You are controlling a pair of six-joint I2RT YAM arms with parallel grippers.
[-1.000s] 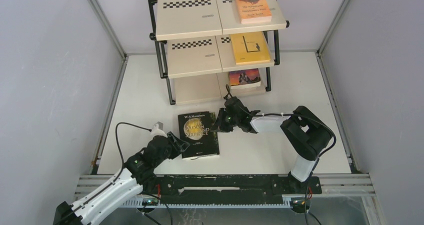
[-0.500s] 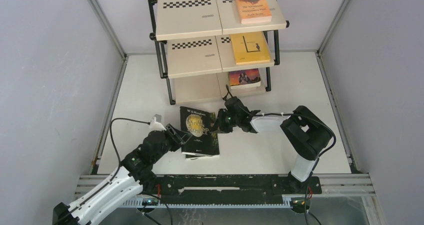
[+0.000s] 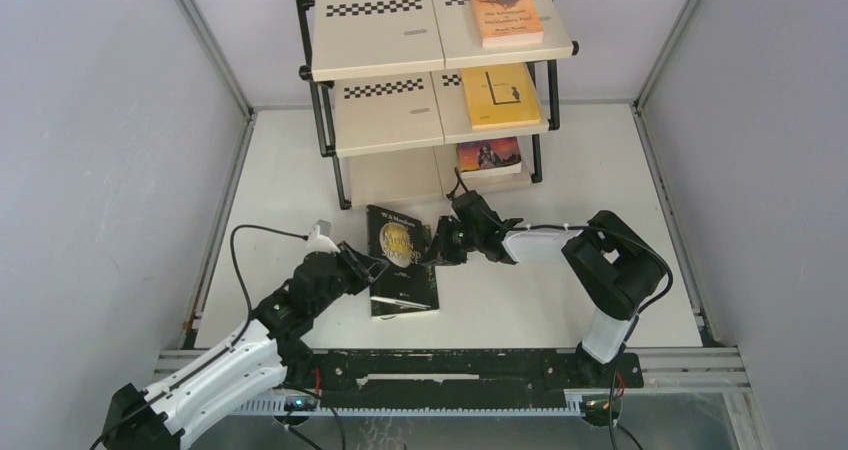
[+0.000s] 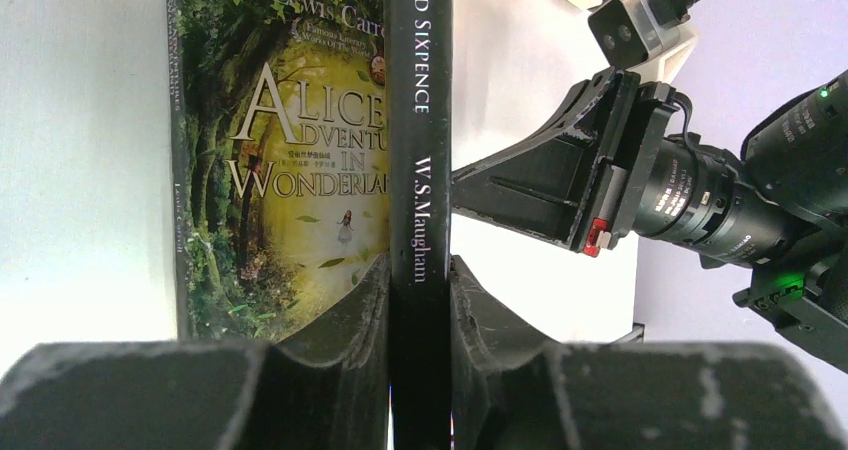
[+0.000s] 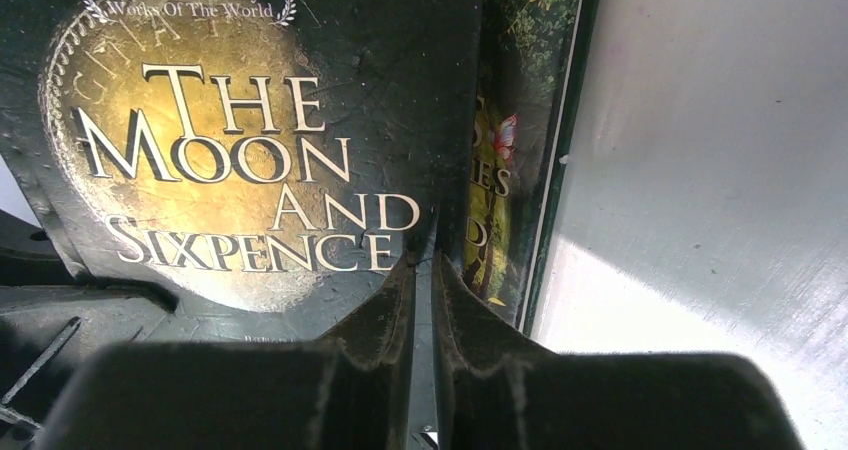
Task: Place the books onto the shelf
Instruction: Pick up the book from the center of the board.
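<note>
Black book (image 3: 398, 250): we see "The Moon and Sixpence" tilted up rather than lying flat, just in front of the shelf, held by the left end effector only
Green book (image 4: 290, 170): the "Alice" paperback lies flat on the bench directly beneath the black book, cover up
Left end effector (image 4: 418, 270): clamped on the black book's spine, one finger pressed against each face
Right end effector (image 5: 422, 270): we find its fingers pinched together against the front cover, beside the title
Shelf (image 3: 380, 30): three cream tiers in a black frame, standing at the far side of the bench
Orange book (image 3: 505, 12): flat on the right half of the top tier
Yellow book (image 3: 498, 95): flat on the right half of the middle tier
Third book (image 3: 488, 156): on the bottom tier at the right; we make out only a reddish cover
Bench (image 3: 280, 190): white surface carrying the shelf and the green book
</note>
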